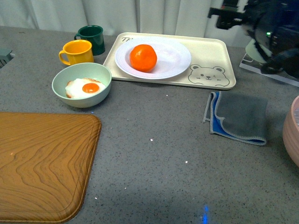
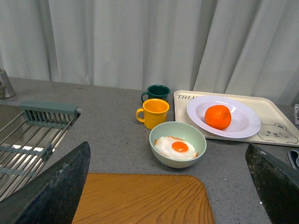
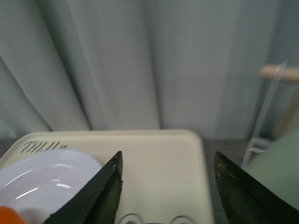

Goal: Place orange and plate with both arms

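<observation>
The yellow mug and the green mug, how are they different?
The yellow mug is bright yellow; the green mug is dark green. The yellow mug stands nearer the bowl with the egg; the green mug stands behind it, nearer the curtain. Both are upright, with handles, beside the tray.

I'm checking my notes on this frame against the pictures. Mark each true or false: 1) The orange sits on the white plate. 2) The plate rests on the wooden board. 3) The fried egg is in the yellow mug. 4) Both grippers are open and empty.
1) True: the orange lies on the plate.
2) False: the plate is on the bear-print tray; the wooden board is bare.
3) False: the fried egg is in the pale green bowl, beside the yellow mug.
4) True: left gripper and right gripper hold nothing.
</observation>
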